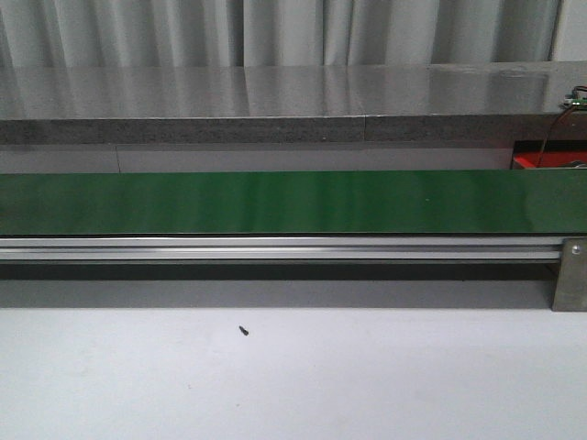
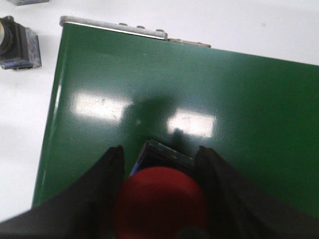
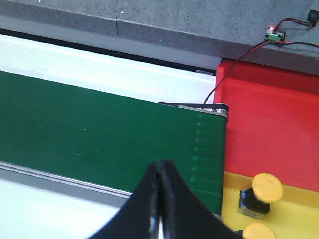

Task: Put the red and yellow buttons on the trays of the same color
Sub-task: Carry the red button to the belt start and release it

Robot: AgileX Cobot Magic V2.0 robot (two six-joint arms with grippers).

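Left tool first: its two dark fingers are clamped either side of a red button, the round red cap sitting right between them with the button's dark housing poking out just ahead of the tips. Tool and button hang over the green conveyor belt, close to the belt's end, where a metal end rail runs across beyond the fingertips. Off past that corner of the belt, on the white counter, sits another button with a dark grey body, well apart from the tool; its cap colour I cannot tell from here.

Over to the right tool: fingers pressed together, tips meeting, nothing between them. It hovers above the near edge of the same green belt, near the other end. Just beside it, past the end of the belt, lies the yellow tray, and in it a yellow button standing on its dark base, with the cap of a second yellow button peeking in at the frame's edge. Beyond the yellow tray, butting against it, is the red tray, and a thin black cable trails across its far edge to a small circuit board on the grey ledge.

From the front, the long belt, its aluminium rail and the white counter show; neither tool is in that view.
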